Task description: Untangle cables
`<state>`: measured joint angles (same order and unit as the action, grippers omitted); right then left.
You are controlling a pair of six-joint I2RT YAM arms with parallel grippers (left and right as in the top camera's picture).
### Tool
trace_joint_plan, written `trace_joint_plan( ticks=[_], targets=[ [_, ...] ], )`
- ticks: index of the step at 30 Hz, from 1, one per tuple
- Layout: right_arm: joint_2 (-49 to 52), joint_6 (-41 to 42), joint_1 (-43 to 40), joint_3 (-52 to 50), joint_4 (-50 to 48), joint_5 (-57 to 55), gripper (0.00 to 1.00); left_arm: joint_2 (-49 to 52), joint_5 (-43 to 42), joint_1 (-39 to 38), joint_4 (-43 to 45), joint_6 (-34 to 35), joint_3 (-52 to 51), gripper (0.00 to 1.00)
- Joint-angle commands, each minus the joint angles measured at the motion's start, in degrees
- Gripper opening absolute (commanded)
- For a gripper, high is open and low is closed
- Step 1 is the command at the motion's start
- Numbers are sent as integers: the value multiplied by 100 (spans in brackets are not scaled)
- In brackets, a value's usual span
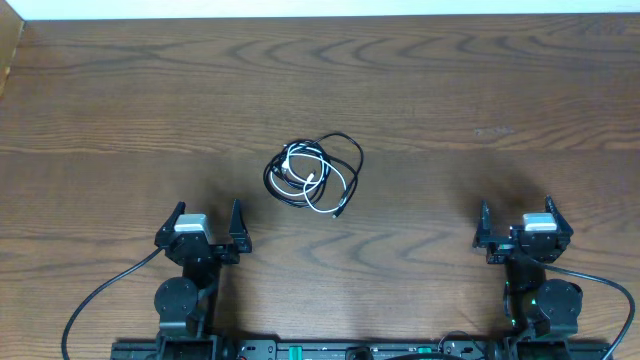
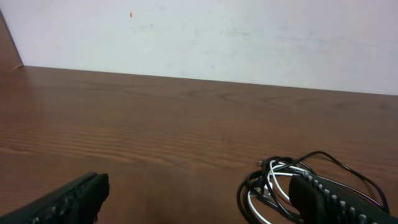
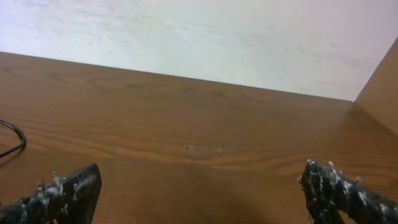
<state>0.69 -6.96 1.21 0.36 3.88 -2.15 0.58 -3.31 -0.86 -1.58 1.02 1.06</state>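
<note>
No untangling step is judged to be begun; the tangled bundle of cables (image 1: pixel 312 175), thin flexible cords looped over one another, is seen lying untouched on the dark brown wooden table (image 1: pixel 450 90), and the opening approach is taken to be the step in hand; within the bundle a white cable (image 1: pixel 322 176) is threaded through the loops of the thin black cables (image 1: pixel 350 150), and a small black plug end (image 1: pixel 338 212) is left sticking out of the bundle on the side nearest the robot; the next move is judged to call for one arm to be brought forward to the bundle and a single strand, or that free plug end, to be pinched, while the rest of the bundle is pinned or drawn the other way by the second arm; since the cords are much thinner than the fingers, a low and exact closing is thought to be needed; the left gripper (image 1: pixel 208 206) is held low, nearer the robot than the bundle and off to its left, well apart from it, its jaws spread wide and nothing held between them; in the left wrist view the bundle (image 2: pixel 273 182) is seen ahead, partly hidden by one finger; the right gripper (image 1: pixel 516 205) is parked further from the bundle, well off to its right, released likewise and empty; its camera is pointed past the bundle toward the white wall (image 3: pixel 205 43).
</note>
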Motion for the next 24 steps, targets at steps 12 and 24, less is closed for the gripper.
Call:
trace_joint_plan(
  ticks=[12,24],
  targets=[
    [-31,-39,24,-4,-160,-66,99,-35,-94,-20,-205,-101,-83,98],
    [-31,1204,24,-4,-817,2444,99,-35,-96,-20,-205,-101,-83,98]
  ],
)
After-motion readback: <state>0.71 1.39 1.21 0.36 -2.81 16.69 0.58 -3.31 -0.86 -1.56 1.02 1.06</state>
